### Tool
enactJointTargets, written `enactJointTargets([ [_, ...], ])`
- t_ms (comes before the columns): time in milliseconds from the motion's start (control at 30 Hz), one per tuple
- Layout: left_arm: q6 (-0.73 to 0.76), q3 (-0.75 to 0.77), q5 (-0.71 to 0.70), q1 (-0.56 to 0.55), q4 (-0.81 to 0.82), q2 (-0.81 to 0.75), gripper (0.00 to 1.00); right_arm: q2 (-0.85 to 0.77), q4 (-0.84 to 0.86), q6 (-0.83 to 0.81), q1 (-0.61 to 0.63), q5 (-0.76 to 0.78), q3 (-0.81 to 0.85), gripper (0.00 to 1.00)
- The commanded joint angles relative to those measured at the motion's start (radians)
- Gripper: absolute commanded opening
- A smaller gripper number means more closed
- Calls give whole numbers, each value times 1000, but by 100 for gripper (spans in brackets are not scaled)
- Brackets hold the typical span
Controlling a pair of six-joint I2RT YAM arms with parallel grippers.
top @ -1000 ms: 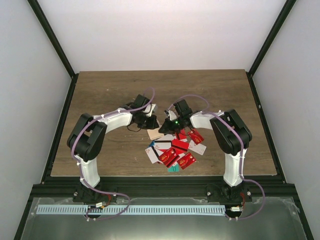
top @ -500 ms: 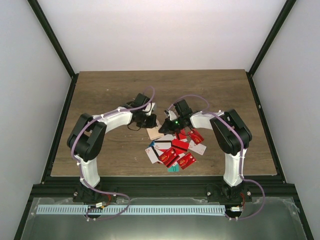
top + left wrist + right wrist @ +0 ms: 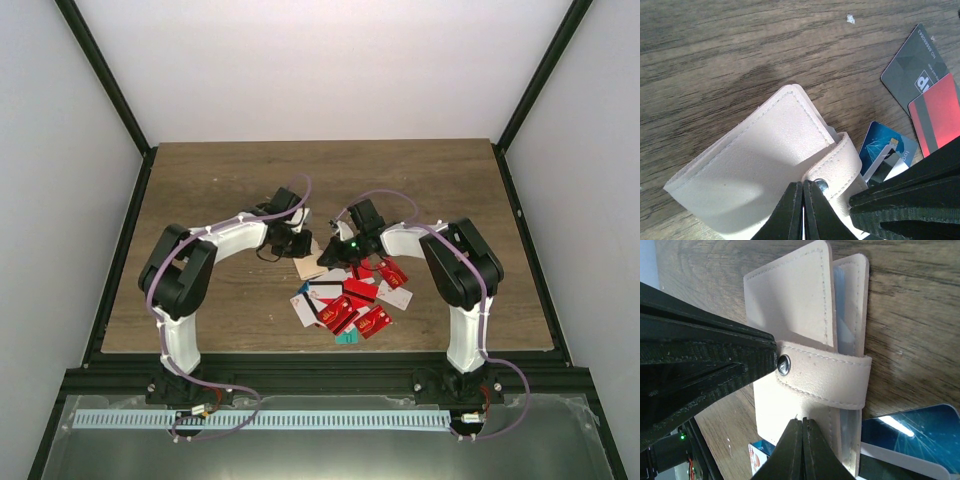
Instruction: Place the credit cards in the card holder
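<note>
From above, the wooden desk [image 3: 200, 200] carries a heap of credit cards [image 3: 352, 302] near its front middle, mostly red, with a few white ones and a teal one at the near edge. The tan card holder [image 3: 311, 267] lies flat just beyond the heap's far left corner. The left claw [image 3: 299, 245] and the right claw [image 3: 333, 256] both reach down to it, one on either side, their tips close together over it.

In the left wrist view the card holder lies folded shut on the wood grain, its snap tab [image 3: 842, 160] wrapped round the edge. The left claw's fingers are pressed together, their tips right against the metal stud [image 3: 822, 185] on the tab. They may be nipping the tab's edge, but the view is too tight to be sure. Beyond the holder lie a blue card [image 3: 880, 148], a grey card [image 3: 914, 70] and a red card [image 3: 940, 112], the red overlapping the grey. The right claw's dark body fills the lower right corner.

In the right wrist view the right claw's fingers are likewise squeezed together, holding nothing, their tips on the holder's face just below the tab. The left claw comes in from the left, its tip at the stud.
</note>
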Motion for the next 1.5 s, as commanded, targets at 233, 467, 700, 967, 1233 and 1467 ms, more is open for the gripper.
enactJointTargets([
  [233, 13, 22, 0, 0, -16, 23, 4, 37, -52, -21, -4, 54, 16, 1],
  [467, 14, -4, -5, -3, -12, -8, 4, 34, -74, -25, -4, 38, 65, 1],
  [700, 19, -19, 1, -4, -5, -14, 4, 50, -76, -22, -4, 46, 68, 1],
  [967, 22, -35, -52, -4, -8, -35, 4, 55, -80, -21, -4, 53, 77, 1],
  [1233, 28, -36, -56, -6, -13, -37, 4, 55, -86, -23, -4, 54, 79, 1],
  [1467, 22, -51, -22, -10, 19, -29, 4, 46, -56, -10, -4, -27, 89, 1],
])
